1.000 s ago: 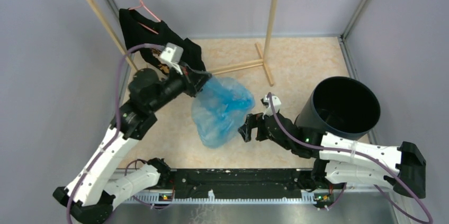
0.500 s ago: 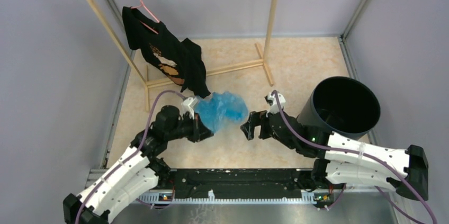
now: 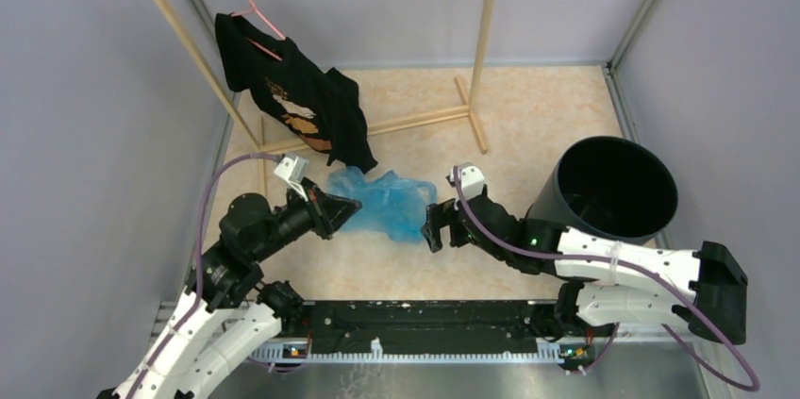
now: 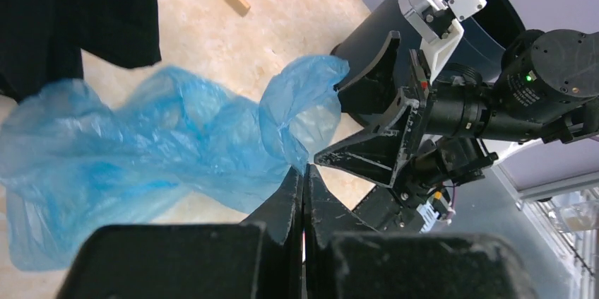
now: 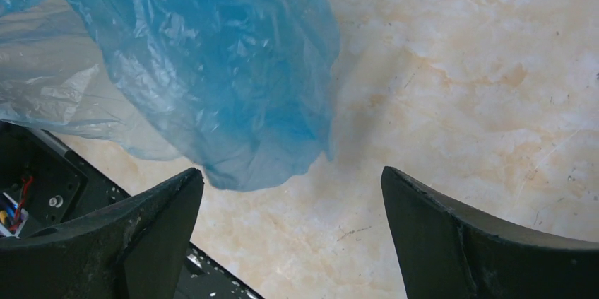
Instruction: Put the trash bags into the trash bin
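Note:
The trash bag (image 3: 382,201) is a crinkled, translucent light-blue sheet spread low over the floor between my two arms. My left gripper (image 3: 344,211) is shut, its tips pinching the bag's edge (image 4: 304,172); the rest of the bag (image 4: 141,157) trails off to the right. My right gripper (image 3: 434,224) stands open just right of the bag, nothing between its fingers (image 5: 291,172), with the bag's lower lobe (image 5: 212,66) hanging just ahead of the left finger. The black round trash bin (image 3: 613,191) stands upright at the right, behind the right arm, and also shows in the left wrist view (image 4: 374,37).
A black shirt (image 3: 292,102) hangs on a pink hanger from a wooden rack (image 3: 486,50) at the back left, its hem close above the bag. Grey walls close in the floor on three sides. A metal rail (image 3: 425,314) carries the arm bases along the near edge.
My left arm has pulled back towards its base and dropped, bringing the bag from up by the shirt down closer to the floor. The right gripper barely moved and stayed open.

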